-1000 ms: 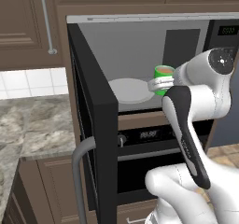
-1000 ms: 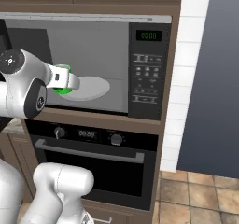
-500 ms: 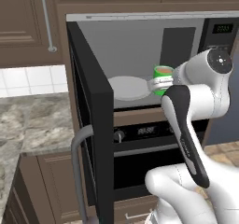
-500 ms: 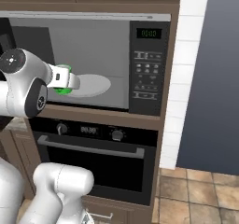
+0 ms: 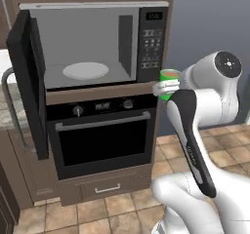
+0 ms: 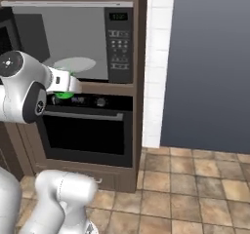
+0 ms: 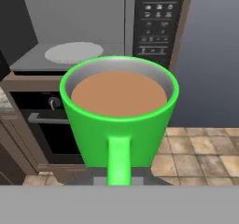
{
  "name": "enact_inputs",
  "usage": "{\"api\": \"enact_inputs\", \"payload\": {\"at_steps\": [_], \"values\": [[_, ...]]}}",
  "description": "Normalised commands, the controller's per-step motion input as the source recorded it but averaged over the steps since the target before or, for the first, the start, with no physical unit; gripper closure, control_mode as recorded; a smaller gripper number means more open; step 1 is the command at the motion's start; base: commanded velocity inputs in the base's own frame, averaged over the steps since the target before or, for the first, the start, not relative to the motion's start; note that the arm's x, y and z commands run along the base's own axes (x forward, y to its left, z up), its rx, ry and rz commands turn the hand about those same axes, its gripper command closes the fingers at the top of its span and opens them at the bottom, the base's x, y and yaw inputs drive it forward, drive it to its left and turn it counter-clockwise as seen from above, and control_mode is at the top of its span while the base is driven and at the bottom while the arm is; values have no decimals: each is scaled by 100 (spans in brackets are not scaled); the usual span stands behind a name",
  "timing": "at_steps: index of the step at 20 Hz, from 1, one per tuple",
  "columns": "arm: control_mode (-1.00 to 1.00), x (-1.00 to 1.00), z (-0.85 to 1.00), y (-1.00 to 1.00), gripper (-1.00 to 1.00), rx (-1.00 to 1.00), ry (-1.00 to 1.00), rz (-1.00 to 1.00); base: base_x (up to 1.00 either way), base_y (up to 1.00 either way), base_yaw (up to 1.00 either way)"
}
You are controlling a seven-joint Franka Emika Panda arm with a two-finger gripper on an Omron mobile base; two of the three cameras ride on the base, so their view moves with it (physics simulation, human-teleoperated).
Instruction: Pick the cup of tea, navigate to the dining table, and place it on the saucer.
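**Q:** What is on the left?

**Me:** A black microwave door [image 5: 30,84] stands swung open at the far left. Beside it is the open grey microwave cavity [image 5: 93,43], with a large round grey-white turntable plate [image 5: 85,70] lying flat on its floor. Right of the cavity is a dark control panel with a small green display [image 5: 152,42]. Below the microwave sits a black built-in oven with a long silver handle [image 5: 103,121], set in brown wooden cabinets [image 5: 100,189].

**Q:** And where is the tea?

**Me:** The small bright green mug of brown tea [image 7: 119,118] is in my gripper [image 5: 165,88], in the air, upright and outside the microwave, just right of the control panel and near its lower corner. From my hand camera the mug's handle points toward me and the tea surface looks level.

**Q:** How is your hand?

**Me:** My fingers are pinched tight on the mug; the mug hides the exact point of contact.

**Q:** What lies to the right?

**Me:** A strip of white tiled wall [image 6: 155,67], then a broad plain blue-grey wall [image 6: 210,67], with a tan tiled floor [image 6: 195,189] below.
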Motion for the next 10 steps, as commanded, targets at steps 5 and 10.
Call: {"api": "enact_inputs", "payload": {"at_steps": [5, 10], "values": [[100, 0, 0, 0, 100, 0, 0, 0, -85, -100, 0], [100, 0, 0, 0, 100, 0, 0, 0, -35, -60, -13]]}}
